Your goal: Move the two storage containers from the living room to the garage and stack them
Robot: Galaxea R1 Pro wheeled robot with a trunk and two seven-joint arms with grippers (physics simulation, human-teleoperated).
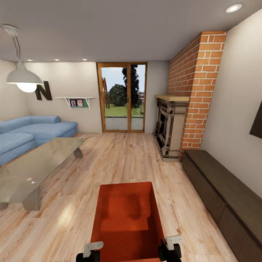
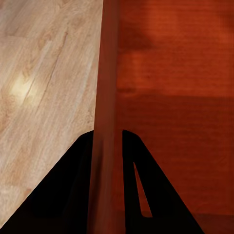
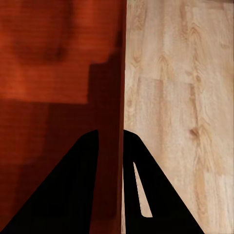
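An orange-red open-top storage container [image 1: 125,214] hangs low in front of me over the living room's light wood plank floor [image 1: 120,160]. My left gripper [image 1: 91,251] is shut on its left wall near the close end, and my right gripper [image 1: 173,245] is shut on its right wall. In the left wrist view the black fingers [image 2: 73,195] of the left gripper [image 2: 107,135] straddle the thin wall of the container [image 2: 105,87]. In the right wrist view the right gripper [image 3: 111,132] pinches the opposite wall of the container [image 3: 114,97] the same way. The box looks empty inside.
A glass coffee table [image 1: 36,163] stands at the left with a blue sofa [image 1: 29,133] behind it. A long dark low cabinet [image 1: 225,193] runs along the right wall beside the brick fireplace [image 1: 191,94]. Glass doors [image 1: 123,96] are straight ahead.
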